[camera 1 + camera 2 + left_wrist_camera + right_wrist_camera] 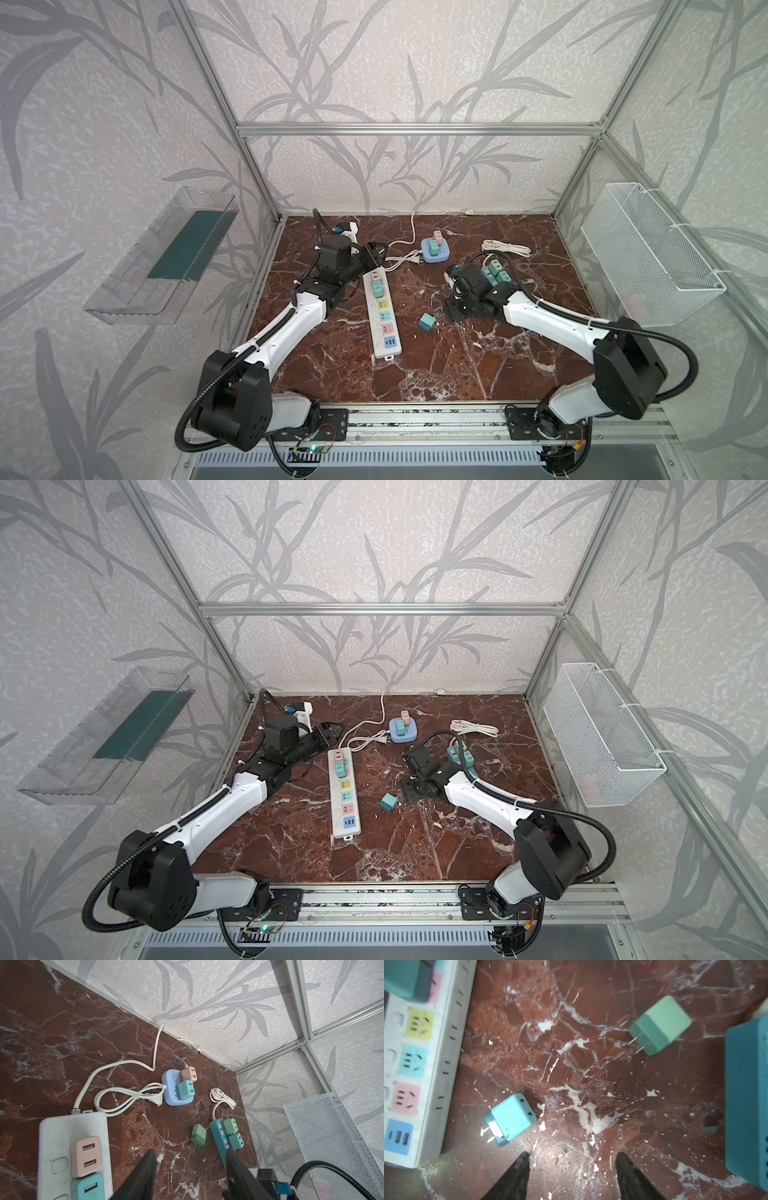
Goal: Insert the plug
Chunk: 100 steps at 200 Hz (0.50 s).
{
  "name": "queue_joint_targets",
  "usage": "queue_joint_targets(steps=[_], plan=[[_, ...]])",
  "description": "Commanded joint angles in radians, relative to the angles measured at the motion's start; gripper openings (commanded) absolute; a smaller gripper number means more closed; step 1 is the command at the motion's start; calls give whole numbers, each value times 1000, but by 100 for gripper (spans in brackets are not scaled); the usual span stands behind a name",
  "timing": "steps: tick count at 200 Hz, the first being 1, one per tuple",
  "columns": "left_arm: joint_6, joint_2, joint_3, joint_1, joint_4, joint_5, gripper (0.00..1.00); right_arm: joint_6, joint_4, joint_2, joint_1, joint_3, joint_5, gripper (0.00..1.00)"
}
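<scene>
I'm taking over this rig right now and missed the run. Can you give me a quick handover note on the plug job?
Left end effector: open, empty, above the table by the far end of the white power strip.
Right end effector: open, empty, over the table near the loose blue plug.
A loose green plug lies on its side beside the teal power strip.
Done: a pink plug and a teal plug sit in the white strip's far sockets.
Left: its yellow, blue and pink sockets are free. Probably pick up a loose plug and insert it.
</scene>
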State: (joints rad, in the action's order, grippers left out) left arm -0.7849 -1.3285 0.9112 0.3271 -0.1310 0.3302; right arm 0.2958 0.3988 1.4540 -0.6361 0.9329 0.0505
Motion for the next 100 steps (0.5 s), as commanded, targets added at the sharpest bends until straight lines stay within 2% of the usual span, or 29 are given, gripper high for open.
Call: queue_joint_targets(steps=[1, 9, 20, 36, 54, 84, 100], plan=[[41, -35, 54, 34, 35, 60, 51, 32, -145, -61, 56, -61, -63, 66], [101, -53, 98, 62, 126, 40, 51, 61, -151, -73, 86, -67, -96, 66], [197, -73, 152, 114, 237, -1, 53, 156, -127, -85, 142, -62, -114, 60], [296, -104, 218, 191, 372, -85, 60, 170, -134, -105, 255, -79, -331, 60], [383, -150, 288, 266, 494, -143, 62, 232, -285, -143, 333, -177, -454, 60], [527, -278, 420, 387, 715, -253, 65, 289, -379, -197, 378, -274, -436, 60], [596, -357, 502, 477, 843, -361, 66, 286, -373, -204, 380, -279, -435, 67]])
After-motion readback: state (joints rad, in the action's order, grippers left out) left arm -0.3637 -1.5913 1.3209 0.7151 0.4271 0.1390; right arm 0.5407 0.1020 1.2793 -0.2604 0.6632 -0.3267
